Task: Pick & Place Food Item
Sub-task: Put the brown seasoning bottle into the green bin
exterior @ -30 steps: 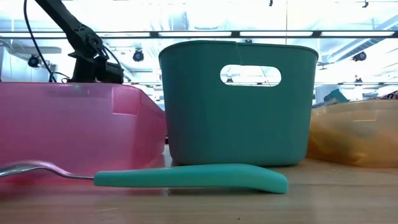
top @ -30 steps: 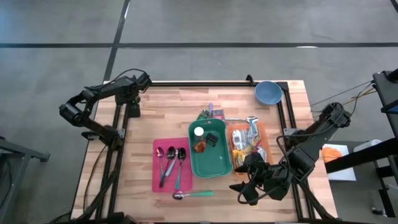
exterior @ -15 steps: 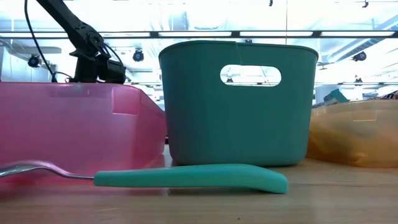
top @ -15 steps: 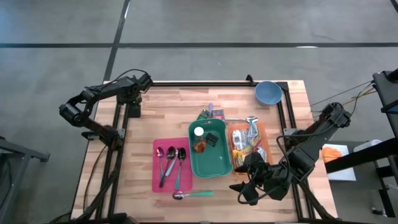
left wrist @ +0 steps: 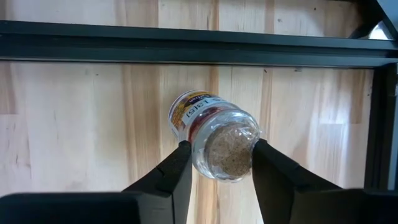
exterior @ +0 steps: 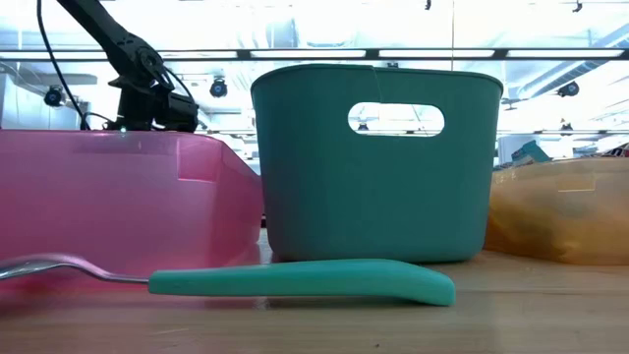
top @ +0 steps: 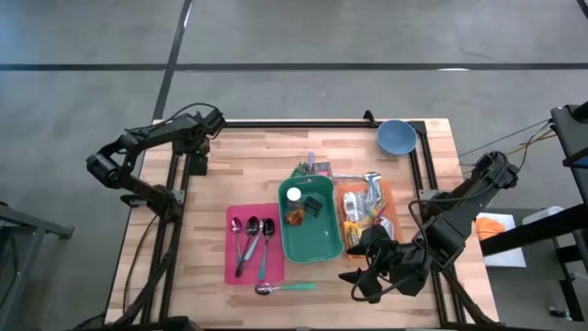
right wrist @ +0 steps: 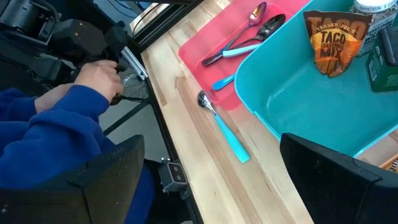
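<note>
The pale wooden counter, framed by dark rails, is carrying everything, and the deep teal plastic bin is sitting at its middle, already holding a taco seasoning packet and a couple of other small food items — seemingly the collecting place for the food. Touching its left side, the shallow pink plastic tray is keeping four spoons together, while the orange tray on the bin's other side is holding crinkled snack packets. A round blue bowl is standing at the far right corner, well apart from the rest. A teal-handled spoon is lying loose on the wood just in front of the pink tray and the bin. The right pincer is waiting at the near right edge beside the orange tray, with its jaws standing wide and holding nothing. The left pincer is working at the far left corner by the rail, where its two dark fingers are closing on either side of a small clear glass spice jar with a yellow and red label, which is tipped nearly on end between them — narrowed to the jar's width, so the grip looks made or nearly made, with the lift toward the bin yet to come. In the right wrist view a person in a blue sleeve is sitting beyond the counter.
</note>
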`<state>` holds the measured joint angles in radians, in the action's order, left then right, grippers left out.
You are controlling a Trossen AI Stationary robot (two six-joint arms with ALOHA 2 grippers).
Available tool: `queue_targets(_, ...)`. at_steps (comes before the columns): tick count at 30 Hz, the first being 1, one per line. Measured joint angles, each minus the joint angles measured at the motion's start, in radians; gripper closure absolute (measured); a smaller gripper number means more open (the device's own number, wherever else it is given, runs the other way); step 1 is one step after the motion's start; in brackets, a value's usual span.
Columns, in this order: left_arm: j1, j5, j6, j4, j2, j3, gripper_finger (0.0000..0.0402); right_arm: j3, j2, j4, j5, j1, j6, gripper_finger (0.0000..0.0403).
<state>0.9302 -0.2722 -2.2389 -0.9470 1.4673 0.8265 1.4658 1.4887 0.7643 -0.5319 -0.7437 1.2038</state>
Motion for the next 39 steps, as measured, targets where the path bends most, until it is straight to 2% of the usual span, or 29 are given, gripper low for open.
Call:
queue_targets(7, -0.004, 0.029, 0.039, -0.014, -0.001, 0.001, 0.0253, 0.0, 0.0, 0.0, 0.0, 0.0, -0.004, 0.0034)
queue_targets(17, -0.049, 0.05, 0.071, -0.029, -0.002, 0.001, 0.0269, 0.0, 0.0, 0.0, 0.0, 0.0, -0.005, 0.0034)
queue_targets(22, -0.052, 0.099, 0.068, -0.07, 0.011, -0.013, 0.0266, 0.0, 0.0, 0.0, 0.0, 0.0, -0.002, 0.0034)
queue_targets(39, -0.052, 0.14, 0.056, -0.005, 0.003, -0.037, 0.026, 0.0, 0.0, 0.0, 0.0, 0.0, -0.007, 0.0034)
